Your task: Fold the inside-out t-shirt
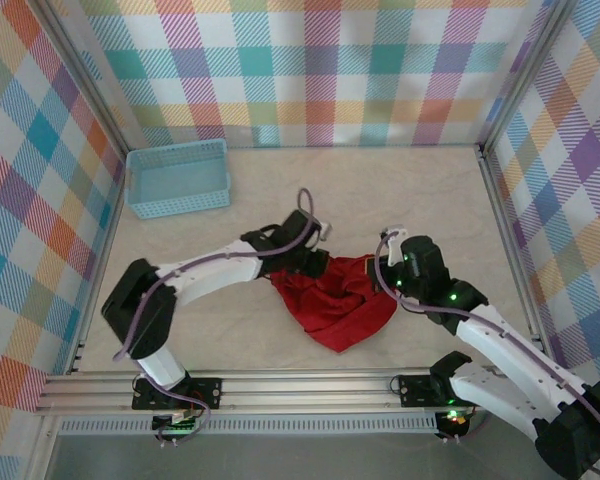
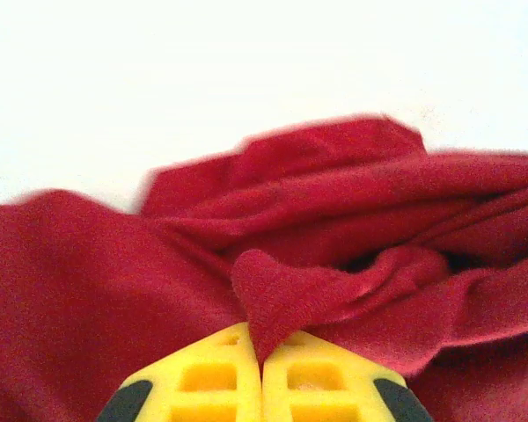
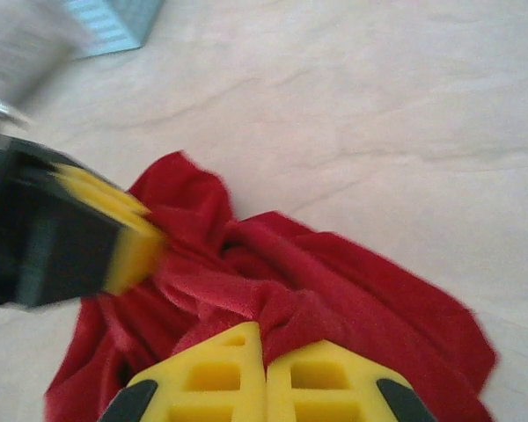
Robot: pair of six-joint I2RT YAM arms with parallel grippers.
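Note:
The red inside-out t-shirt (image 1: 335, 305) lies crumpled in a heap at the middle of the table, between the two arms. My left gripper (image 2: 262, 345) is shut on a small fold of the t-shirt (image 2: 290, 294) that sticks up between its yellow fingers. At the heap's upper right, my right gripper (image 3: 265, 338) is shut on another bunch of the red t-shirt (image 3: 299, 303). In the right wrist view the left gripper's yellow fingers (image 3: 123, 233) press into the cloth at the left. The two grippers hold the top edge of the heap a short way apart.
A light-blue basket (image 1: 177, 178) stands at the back left of the beige table (image 1: 380, 190). Plaid walls close in the back and both sides. A metal rail (image 1: 280, 385) runs along the near edge by the arm bases.

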